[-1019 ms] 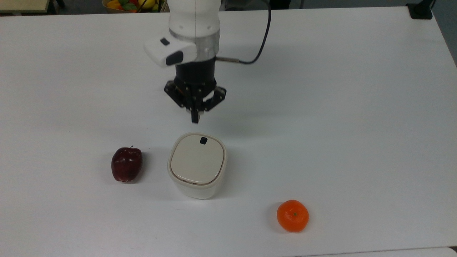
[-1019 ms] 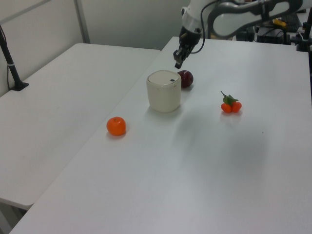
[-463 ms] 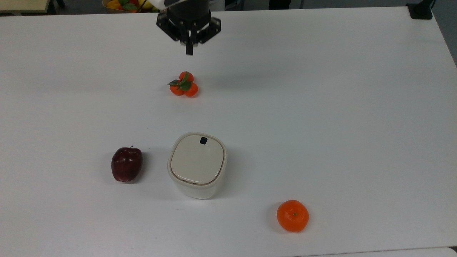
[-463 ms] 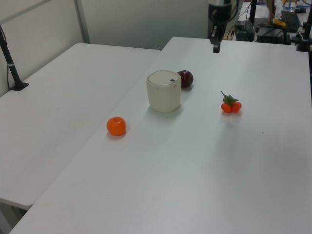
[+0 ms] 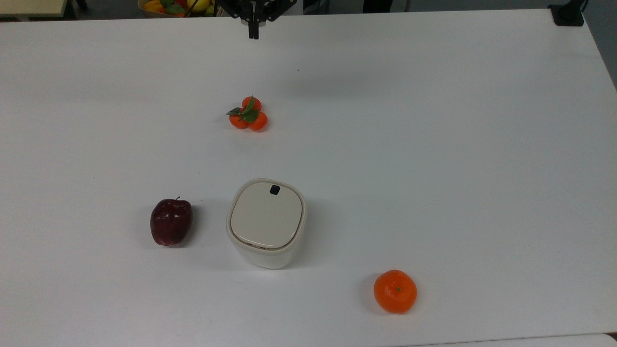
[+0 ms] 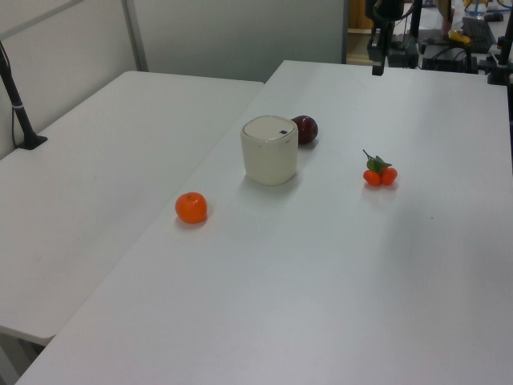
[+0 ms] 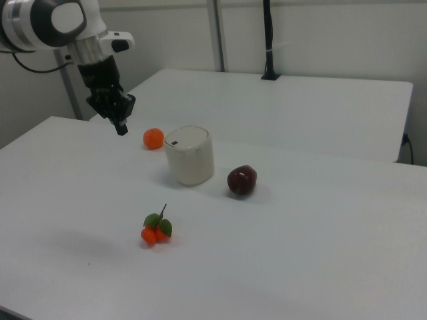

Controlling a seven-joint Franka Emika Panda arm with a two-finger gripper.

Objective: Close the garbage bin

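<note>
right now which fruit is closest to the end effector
The cluster of small oranges with green leaves. It lies on the table between the end effector and the bin; the apple and the single orange lie beyond.

On the white surface [image 5: 434, 144] stand one garbage bin [image 5: 266, 223], one dark red apple [image 5: 171, 221], one single orange [image 5: 395, 291], and one cluster of three small oranges with green leaves [image 5: 248, 114]. That makes four separate things in all, three of them fruit. One robot arm [image 7: 50, 23] hangs above.
</note>
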